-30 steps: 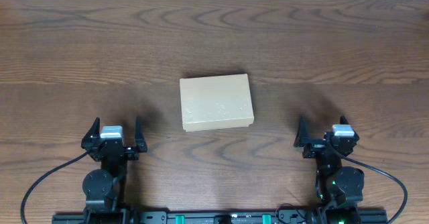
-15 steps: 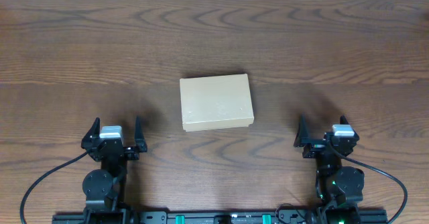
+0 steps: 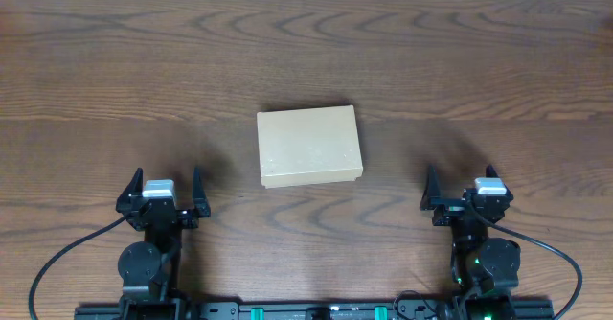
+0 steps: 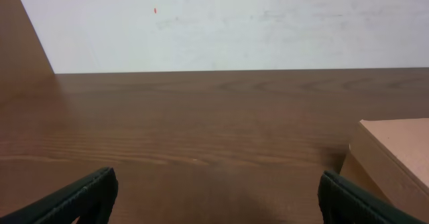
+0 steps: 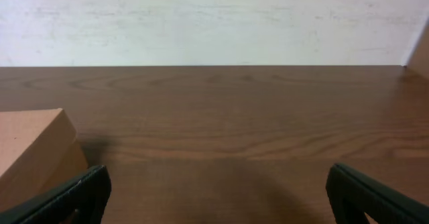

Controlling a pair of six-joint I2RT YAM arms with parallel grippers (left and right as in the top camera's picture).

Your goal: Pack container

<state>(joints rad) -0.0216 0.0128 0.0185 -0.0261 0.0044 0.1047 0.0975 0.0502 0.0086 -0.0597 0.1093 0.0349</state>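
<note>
The container (image 3: 309, 147) is a small plain tan cardboard box, lid closed, lying flat at the middle of the wooden table. Its corner shows at the right edge of the left wrist view (image 4: 395, 153) and at the left edge of the right wrist view (image 5: 33, 150). My left gripper (image 3: 161, 188) rests open and empty near the table's front edge, left of the box; its fingers are wide apart in the left wrist view (image 4: 218, 197). My right gripper (image 3: 464, 188) rests open and empty at the front right; its fingers are wide apart in the right wrist view (image 5: 218, 194).
The table (image 3: 306, 52) is dark brown wood with a white wall behind it. Black cables (image 3: 57, 262) loop outward from both grippers' wrists down to the front edge. No other objects show on the table.
</note>
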